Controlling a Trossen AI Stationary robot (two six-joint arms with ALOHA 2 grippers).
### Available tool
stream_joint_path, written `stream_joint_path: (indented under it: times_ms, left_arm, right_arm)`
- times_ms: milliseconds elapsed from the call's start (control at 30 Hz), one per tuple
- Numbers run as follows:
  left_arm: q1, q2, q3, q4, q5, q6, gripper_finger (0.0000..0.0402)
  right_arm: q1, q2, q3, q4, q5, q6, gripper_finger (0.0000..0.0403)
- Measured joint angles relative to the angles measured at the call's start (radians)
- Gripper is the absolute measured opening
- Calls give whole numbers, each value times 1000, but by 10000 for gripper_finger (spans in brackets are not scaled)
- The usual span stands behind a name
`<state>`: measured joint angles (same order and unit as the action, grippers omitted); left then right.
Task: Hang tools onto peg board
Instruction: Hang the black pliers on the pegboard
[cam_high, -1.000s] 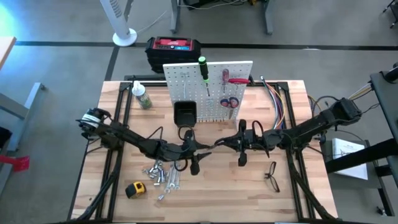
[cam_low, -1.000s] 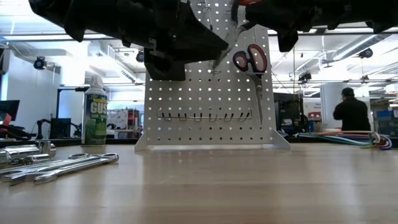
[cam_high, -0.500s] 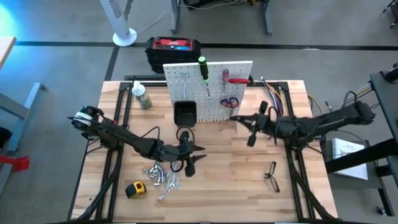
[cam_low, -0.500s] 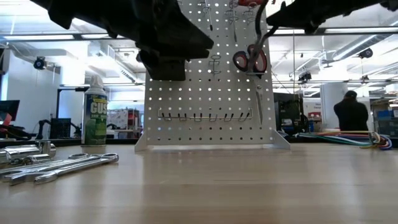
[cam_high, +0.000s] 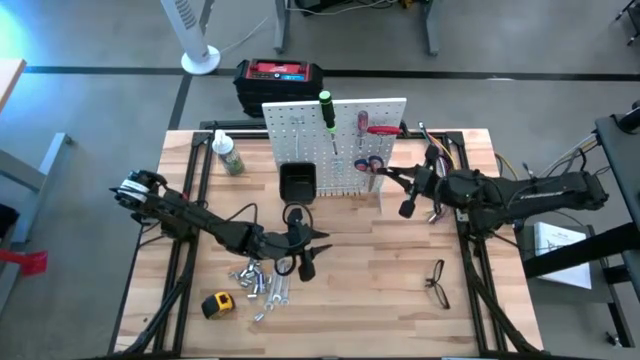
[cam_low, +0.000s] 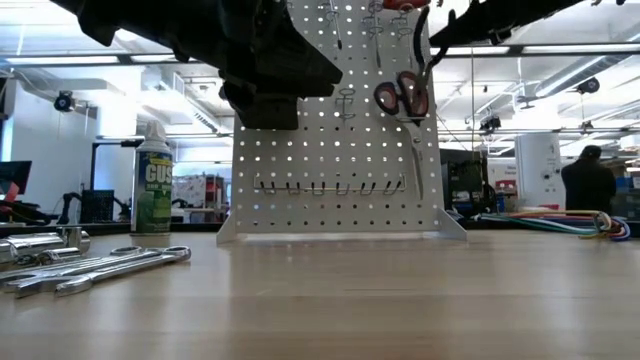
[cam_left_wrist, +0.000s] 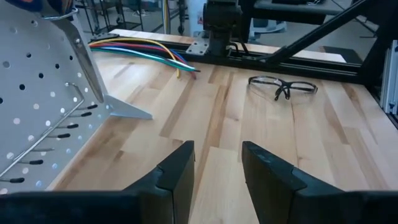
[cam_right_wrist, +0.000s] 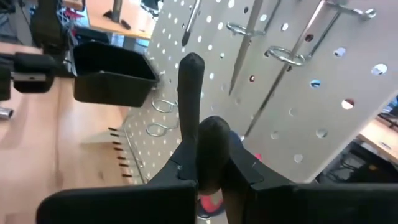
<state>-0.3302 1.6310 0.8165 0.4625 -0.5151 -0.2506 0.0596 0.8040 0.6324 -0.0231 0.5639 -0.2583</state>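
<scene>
With fingers pressed together and empty, the right gripper (cam_high: 405, 208) sits at four o'clock of the white perforated peg board (cam_high: 300, 135), apparently clearing its hung tools, while the left gripper (cam_high: 309, 268), fingers spread on nothing, hovers at three o'clock of the silver wrenches (cam_high: 262, 283), likely to pick one up.

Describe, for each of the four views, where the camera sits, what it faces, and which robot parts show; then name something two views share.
High: overhead, looking down on the table; both arms.
Low: table-top height, facing the peg board; arms overhead.
Left wrist: faces glasses; left hand open.
Right wrist: faces the peg board, black bin; right hand shut.
Shared: the high and left wrist views both show the glasses.
</scene>
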Motion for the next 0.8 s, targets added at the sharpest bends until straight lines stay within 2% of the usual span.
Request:
stream_joint_path:
  times_ms: [200,467,633,800]
  left_arm:
    - [0,0,0,0,0,-2,124]
    - [0,0,0,0,-1,-10,124]
    - [0,0,0,0,-1,-20,124]
    - [0,0,0,-1,-1,-20,124]
  right_arm:
    - [-57,33,30,-41,-76,2,17]
    - [-143,106,145,-208,-157,47,17]
    - [-203,158,169,-205,-263,56,17]
    - [-230,210,165,-212,-277,107,17]
